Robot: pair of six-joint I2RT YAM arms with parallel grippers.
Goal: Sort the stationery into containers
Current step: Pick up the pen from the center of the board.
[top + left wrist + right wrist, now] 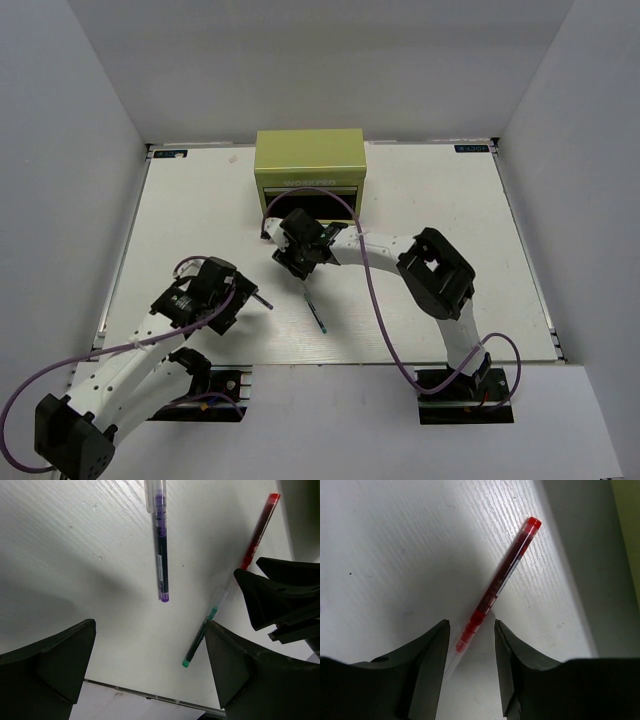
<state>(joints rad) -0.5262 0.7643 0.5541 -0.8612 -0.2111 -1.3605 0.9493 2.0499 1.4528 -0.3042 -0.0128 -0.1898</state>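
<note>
White bench [190, 210] with faint wood grain, boxed in by plain pale grey walls [330, 60] on three sides, evenly lit, soft shadows.

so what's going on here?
The right end effector is down near the table, fingers open on either side of one end of the red pen, not yet closed on it. The left end effector is open too and holds nothing, hovering above the dark blue pen and the teal-green pen, which lie on the table. The olive tool chest sits at the far side, just beyond the right end effector.
</note>
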